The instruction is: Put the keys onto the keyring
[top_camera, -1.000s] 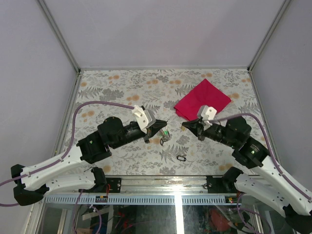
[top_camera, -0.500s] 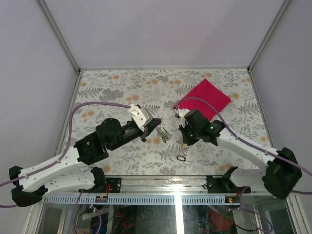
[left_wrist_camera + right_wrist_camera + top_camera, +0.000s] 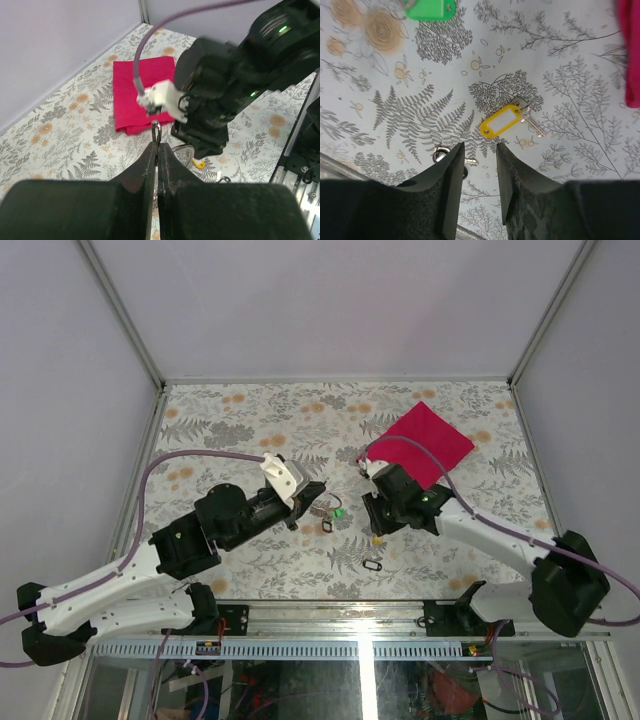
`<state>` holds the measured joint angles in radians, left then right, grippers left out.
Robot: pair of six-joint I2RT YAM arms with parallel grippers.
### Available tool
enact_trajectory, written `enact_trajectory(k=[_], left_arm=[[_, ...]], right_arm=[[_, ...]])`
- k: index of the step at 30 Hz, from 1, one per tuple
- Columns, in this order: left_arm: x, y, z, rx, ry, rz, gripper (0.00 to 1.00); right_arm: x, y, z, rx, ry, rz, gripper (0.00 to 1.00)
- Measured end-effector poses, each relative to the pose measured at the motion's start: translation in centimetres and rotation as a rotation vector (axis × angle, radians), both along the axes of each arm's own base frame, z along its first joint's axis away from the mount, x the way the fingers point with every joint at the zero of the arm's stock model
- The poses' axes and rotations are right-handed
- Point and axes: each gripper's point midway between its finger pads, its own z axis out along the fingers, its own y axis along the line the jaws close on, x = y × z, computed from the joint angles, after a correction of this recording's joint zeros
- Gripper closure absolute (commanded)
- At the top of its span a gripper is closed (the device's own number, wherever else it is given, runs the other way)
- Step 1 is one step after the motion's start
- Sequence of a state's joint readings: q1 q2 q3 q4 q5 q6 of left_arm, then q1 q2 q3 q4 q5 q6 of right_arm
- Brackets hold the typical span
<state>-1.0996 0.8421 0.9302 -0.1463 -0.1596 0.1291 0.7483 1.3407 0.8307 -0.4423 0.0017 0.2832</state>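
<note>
My left gripper [image 3: 312,502] is shut on the thin silver keyring [image 3: 156,128], which is held edge-on above the table. A green tag [image 3: 338,511] and a black tag [image 3: 327,526] hang by it. My right gripper [image 3: 377,525] is open and points down just above a yellow key tag [image 3: 502,120] with a silver key [image 3: 532,122]; the tag lies just beyond the fingertips. The right gripper shows in its wrist view [image 3: 480,150]. Another black tag [image 3: 372,565] lies on the table nearer the front edge. A small metal loop [image 3: 439,153] shows beside the right gripper's left finger.
A red cloth [image 3: 415,445] lies folded at the back right, behind the right arm. The floral table cover [image 3: 240,410] runs to grey walls on three sides. The two grippers are close together near the middle. A metal rail [image 3: 330,602] marks the front edge.
My right arm has come down from above and now points down over the yellow tag. My left gripper has pulled back slightly left, still holding the ring.
</note>
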Motion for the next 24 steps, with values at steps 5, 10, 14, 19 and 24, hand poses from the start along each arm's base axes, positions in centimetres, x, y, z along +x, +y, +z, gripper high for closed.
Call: enact_trajectory(k=[5,10,14,19,24], left_arm=[[0.5,-0.1,-1.2,0.036,0.009,0.021,1.0],[1.4,-0.6,-3.0,0.108,0.004,0.041,1.0],[2.1,-1.1,-4.5,0.175,-0.007,0.051,1.0],[2.7,-1.7,-6.1,0.242,-0.015,0.052,1.0],[3.0,-2.1,-6.8,0.274,-0.021,0.048,1.0]], right_arm=[[1.2,0.1,6.4,0.158,-0.186,-0.074,0.58],[1.5,0.6,15.9,0.457,-0.376,-0.175,0.57],[1.3,1.2,20.6,0.639,-0.405,-0.248,0.55],[1.3,2.0,22.9,0.768,-0.364,-0.319,0.54],[1.3,2.7,24.1,0.846,-0.307,-0.373,0.53]])
